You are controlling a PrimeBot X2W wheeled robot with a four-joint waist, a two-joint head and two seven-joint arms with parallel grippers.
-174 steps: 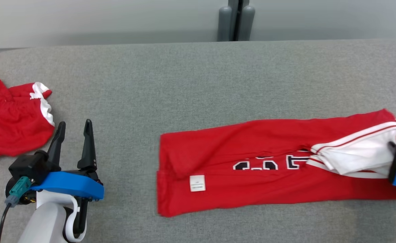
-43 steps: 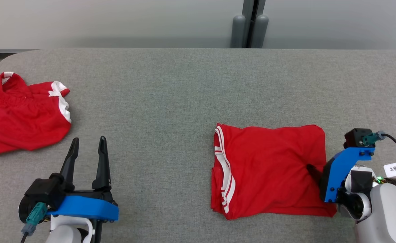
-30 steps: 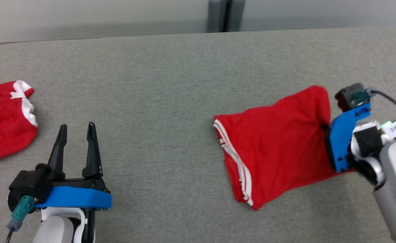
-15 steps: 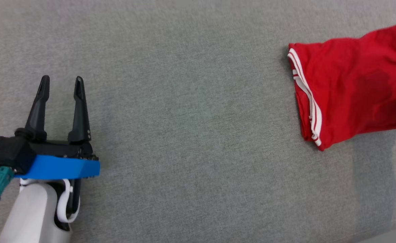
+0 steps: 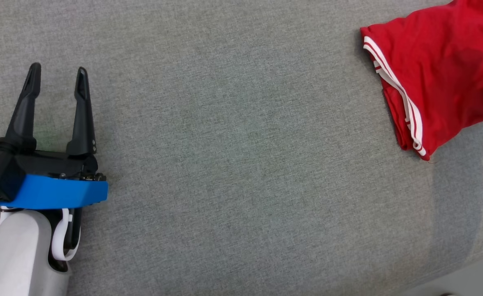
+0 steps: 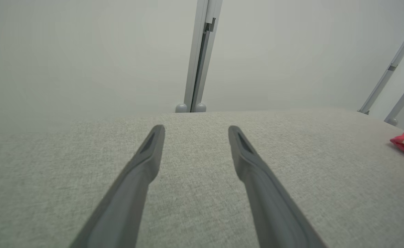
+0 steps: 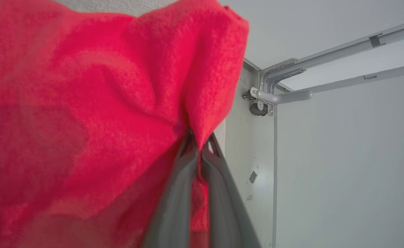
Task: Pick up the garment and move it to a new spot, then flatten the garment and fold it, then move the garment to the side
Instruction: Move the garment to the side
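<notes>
where it is: the red garment sits well to the right of the left gripper and a bit farther out, running off the head view's top right corner.

right gripper: both fingers are pressed together on a bunched fold of the garment, and the cloth puckers around the tips.

left gripper: its 2 fingers are spread with nothing between them, just sitting over bare table.

step: we reckon this is the last bit, shifting the folded piece off to the side.

how it handles: looks like light, soft, floppy jersey. With only 1 pinch point it droops and can swing, so we'd expect the fold to slip open if it gets yanked. It's not fragile.

where to grab: we'd take the thick folded edge through all layers, not 1 loose layer. The end with the 2 white stripes is the free one.

edges: the table ends far to the right of the left gripper and nearer us, with pale floor beyond. The right arm casts a shadow close to that edge.

open room: there's a wide bare grey stretch from the left gripper across to the garment, and nothing to bump.
</notes>
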